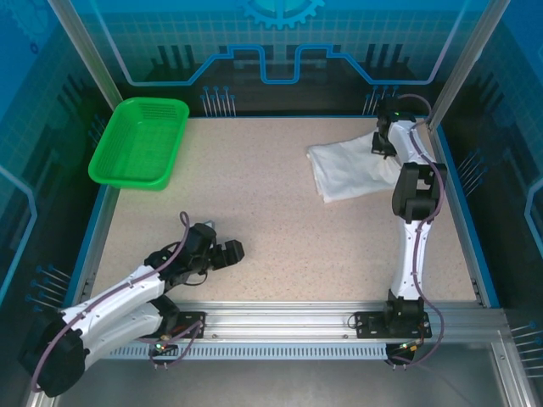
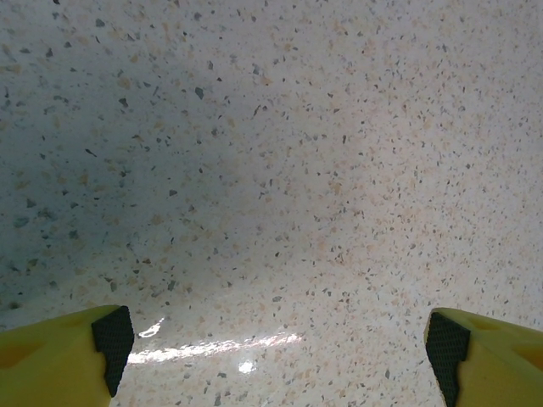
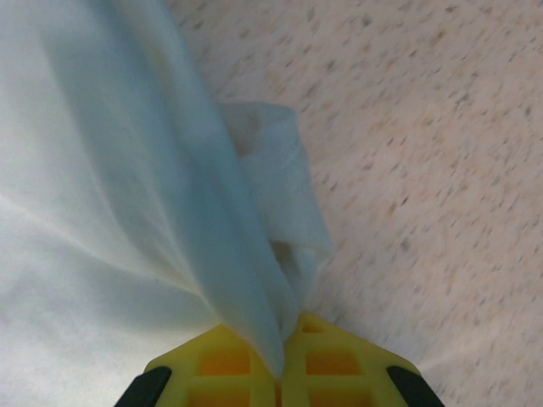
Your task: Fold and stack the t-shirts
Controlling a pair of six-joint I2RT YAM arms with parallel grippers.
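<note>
Folding seems all but done: the t-shirt [image 1: 348, 170] lies folded into a mostly flat rectangle at the far right of the table [image 1: 271, 212], its edge pinched in the tightly closed right gripper [image 3: 280, 373], while the left gripper [image 2: 276, 348] hangs spread above bare surface, leaving only the final placing undone.

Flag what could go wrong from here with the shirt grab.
1. The right gripper is shut on a thin fold of the shirt; a pull may slip it free.
2. The shirt lies folded and mostly flat, so lifting by one point may crumple it.
3. The left gripper hangs open over bare table, far from the shirt, so it cannot help move it yet.
</note>
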